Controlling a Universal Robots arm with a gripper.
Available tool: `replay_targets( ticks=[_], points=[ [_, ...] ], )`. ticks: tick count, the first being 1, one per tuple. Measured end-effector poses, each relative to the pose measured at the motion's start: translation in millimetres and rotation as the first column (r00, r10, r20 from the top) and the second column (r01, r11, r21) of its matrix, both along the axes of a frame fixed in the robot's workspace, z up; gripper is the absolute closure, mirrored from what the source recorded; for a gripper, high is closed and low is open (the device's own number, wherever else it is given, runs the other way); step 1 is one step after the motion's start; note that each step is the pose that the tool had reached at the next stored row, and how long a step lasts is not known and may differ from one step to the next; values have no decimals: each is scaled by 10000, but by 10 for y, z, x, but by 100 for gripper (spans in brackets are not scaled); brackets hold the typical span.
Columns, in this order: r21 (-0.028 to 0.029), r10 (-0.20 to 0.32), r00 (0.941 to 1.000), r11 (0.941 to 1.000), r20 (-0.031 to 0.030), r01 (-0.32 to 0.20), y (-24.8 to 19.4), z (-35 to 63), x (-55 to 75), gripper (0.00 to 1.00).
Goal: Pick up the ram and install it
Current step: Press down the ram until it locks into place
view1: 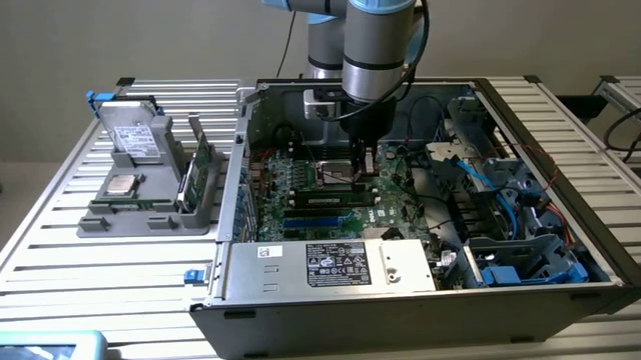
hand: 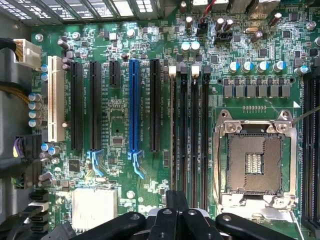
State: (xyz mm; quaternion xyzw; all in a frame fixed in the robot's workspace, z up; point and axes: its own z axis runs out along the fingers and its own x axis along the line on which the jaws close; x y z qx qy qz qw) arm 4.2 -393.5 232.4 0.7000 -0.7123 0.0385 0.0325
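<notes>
Green on green: found ram [view1: 329,200], apparently seated, in slot [hand: 172,71] just beside socket [view1: 335,174], long axis along socket's side. Saw gripper [hand: 177,205] pressed together, empty, just off socket's corner, near ram's end.

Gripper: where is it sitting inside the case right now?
Exterior view: the gripper is inside the open case, low over the motherboard beside the empty CPU socket. The wrist view shows it above one end of the black memory slots.
</notes>
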Motion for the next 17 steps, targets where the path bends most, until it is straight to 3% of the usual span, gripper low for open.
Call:
replay_targets(
  ticks=[5,10,17],
  points=[
    [-51,1,10000,10000,-2,-1,-3,-1,3,89],
    [-173,1,10000,9999,-4,-1,-3,-12,3,89],
    [-173,0,10000,9998,-3,0,7,-21,-13,89]
  ],
)
